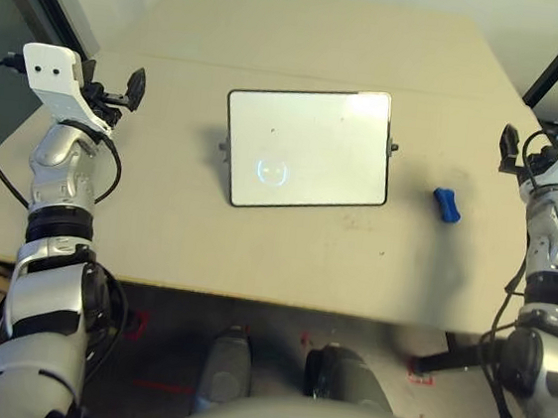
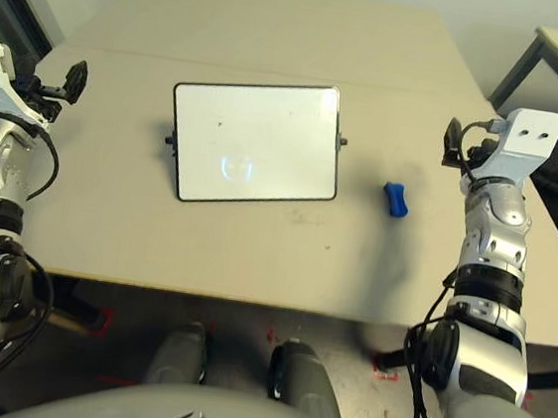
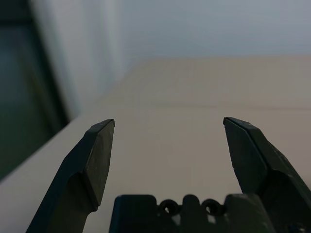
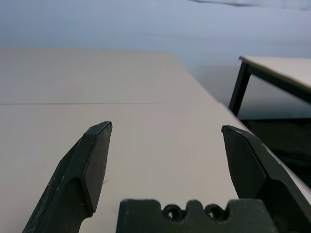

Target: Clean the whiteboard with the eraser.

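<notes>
One whiteboard (image 1: 308, 148), one eraser (image 1: 446, 204), two open claws

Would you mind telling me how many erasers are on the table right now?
1. The blue eraser lies on the table, right of the whiteboard, apart from it.

The beige table (image 1: 156, 236) carries 2 items: the whiteboard (image 1: 310, 147) near its centre, and the blue eraser (image 1: 446, 204) lying apart to the board's right.

The whiteboard (image 1: 308, 149) lies mid-tabletop (image 1: 156, 236), nearly clean. The eraser (image 1: 446, 205) rests well apart, towards the right gripper (image 1: 510, 148).
</notes>
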`<action>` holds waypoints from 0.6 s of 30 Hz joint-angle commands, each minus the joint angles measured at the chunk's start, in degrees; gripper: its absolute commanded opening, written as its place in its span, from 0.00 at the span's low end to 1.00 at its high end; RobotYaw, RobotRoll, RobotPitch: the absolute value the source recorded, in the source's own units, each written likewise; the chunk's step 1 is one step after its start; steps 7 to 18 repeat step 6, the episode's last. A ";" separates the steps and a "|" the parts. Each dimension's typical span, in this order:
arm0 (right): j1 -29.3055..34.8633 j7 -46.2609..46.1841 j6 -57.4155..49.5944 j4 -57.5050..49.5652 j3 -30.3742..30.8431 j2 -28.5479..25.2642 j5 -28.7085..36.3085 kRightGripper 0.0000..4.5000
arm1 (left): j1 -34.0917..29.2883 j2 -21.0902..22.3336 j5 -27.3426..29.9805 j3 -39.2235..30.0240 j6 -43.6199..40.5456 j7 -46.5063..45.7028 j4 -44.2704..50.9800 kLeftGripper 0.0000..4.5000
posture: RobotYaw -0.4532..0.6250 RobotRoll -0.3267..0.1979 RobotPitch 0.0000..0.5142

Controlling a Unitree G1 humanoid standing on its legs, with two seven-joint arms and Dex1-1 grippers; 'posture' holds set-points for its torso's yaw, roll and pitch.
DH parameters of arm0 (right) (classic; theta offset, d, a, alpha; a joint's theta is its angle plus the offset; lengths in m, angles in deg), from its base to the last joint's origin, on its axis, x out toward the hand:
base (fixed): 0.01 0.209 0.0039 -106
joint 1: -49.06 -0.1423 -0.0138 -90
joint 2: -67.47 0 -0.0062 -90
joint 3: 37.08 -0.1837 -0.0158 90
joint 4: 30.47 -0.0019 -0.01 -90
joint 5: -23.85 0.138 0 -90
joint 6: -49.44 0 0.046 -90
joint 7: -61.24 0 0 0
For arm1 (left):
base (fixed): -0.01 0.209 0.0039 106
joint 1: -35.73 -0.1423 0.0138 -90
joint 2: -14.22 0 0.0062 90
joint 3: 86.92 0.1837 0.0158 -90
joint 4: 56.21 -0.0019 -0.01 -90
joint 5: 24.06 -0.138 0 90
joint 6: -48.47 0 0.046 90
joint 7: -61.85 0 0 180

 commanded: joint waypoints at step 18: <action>-0.88 -1.30 6.71 7.98 -0.47 -0.63 2.00 1.00 | -0.43 -1.14 -1.28 0.64 2.26 -4.02 -4.23 1.00 | 0.63 0.62 0.05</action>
